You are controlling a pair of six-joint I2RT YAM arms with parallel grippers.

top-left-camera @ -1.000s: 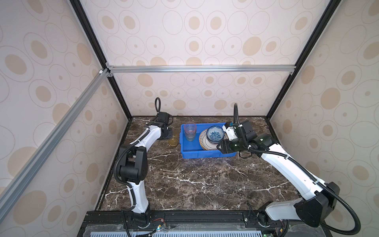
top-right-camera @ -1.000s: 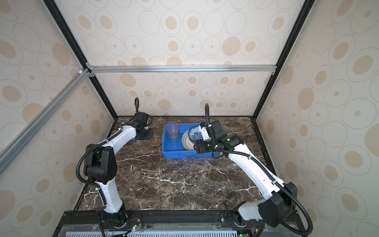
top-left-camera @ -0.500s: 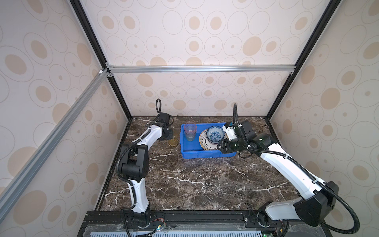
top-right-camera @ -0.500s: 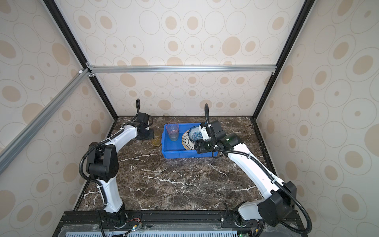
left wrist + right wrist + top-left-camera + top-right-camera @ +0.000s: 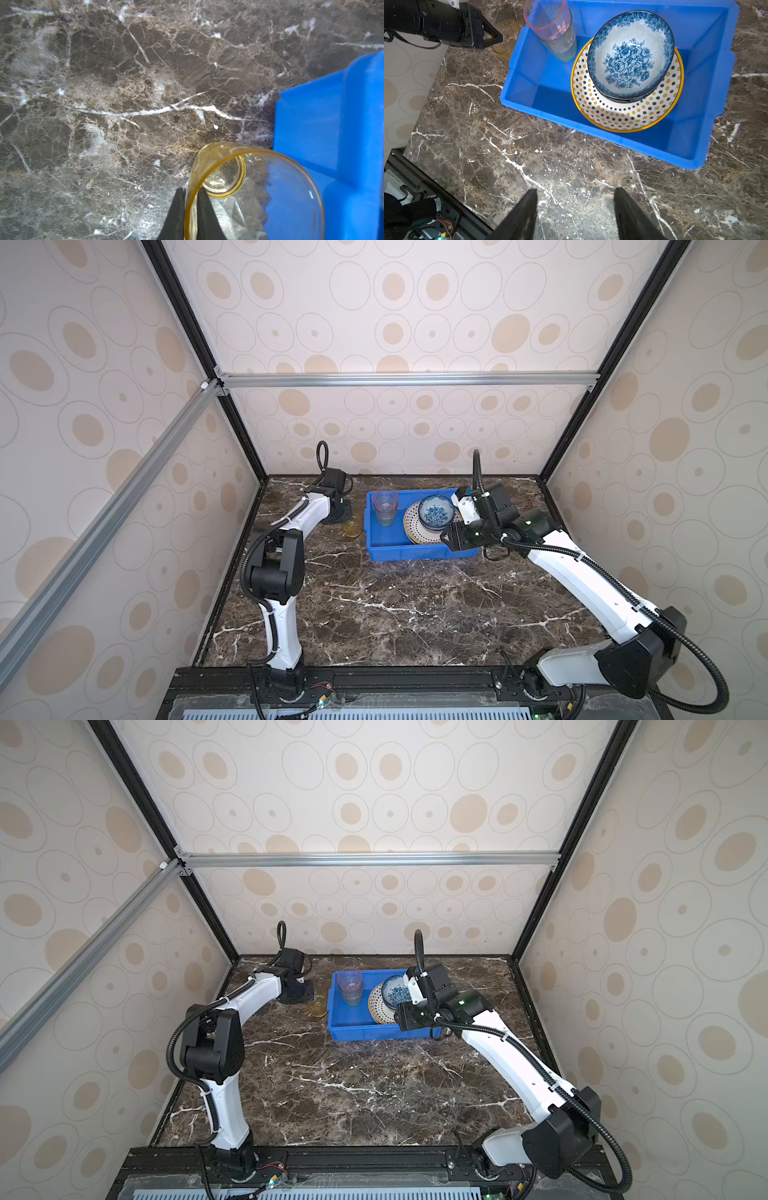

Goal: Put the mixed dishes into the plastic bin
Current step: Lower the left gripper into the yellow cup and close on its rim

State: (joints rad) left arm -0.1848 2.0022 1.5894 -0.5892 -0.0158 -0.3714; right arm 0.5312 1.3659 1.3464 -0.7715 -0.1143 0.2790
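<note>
The left wrist view shows the grip. The left gripper (image 5: 190, 216) pinches the wall of the amber tumbler (image 5: 223, 176), jaws nearly closed, with one finger inside the rim and one outside. The tumbler is translucent and upright, just outside the blue plastic bin (image 5: 332, 124), over the marble tabletop (image 5: 124, 83). In both top views it is only a small amber patch by the bin's left wall.

The right wrist view shows what the bin holds: a pink-rimmed tumbler (image 5: 550, 27) and a blue-white floral bowl (image 5: 631, 56) on a dotted yellow-rimmed plate (image 5: 623, 116). The right gripper (image 5: 575, 207) is empty over bare marble, jaws wide.
</note>
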